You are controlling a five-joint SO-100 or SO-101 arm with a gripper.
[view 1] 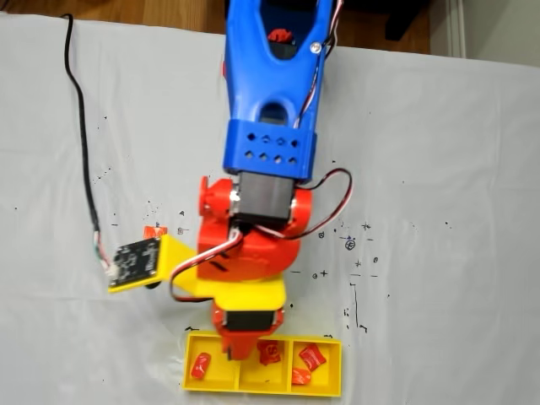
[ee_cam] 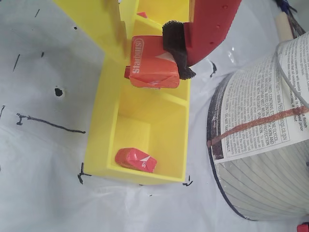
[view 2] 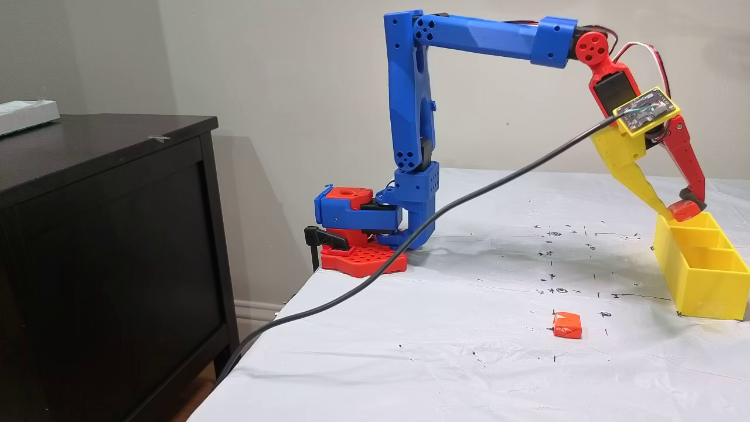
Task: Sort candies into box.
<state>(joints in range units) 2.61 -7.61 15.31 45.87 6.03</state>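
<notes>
I'm seeing the gripper (ee_cam: 157, 65) pinching an orange-red candy (ee_cam: 152, 63) between its yellow and red fingers, hanging just above the yellow box (ee_cam: 104, 130).

Yellow box (ee_cam: 104, 130) looking like matt plastic; held candy (ee_cam: 153, 63) showing a glossy wrapper; table cover (view 2: 469, 351) appearing as thin wrinkled sheeting.

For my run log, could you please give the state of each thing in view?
gripper: shut on an orange candy, above the box.
held candy: clamped, wrapped.
box: open, holding several candies.
end-compartment candy: lying loose.
loose orange candy: on the table, outside the box.
</notes>
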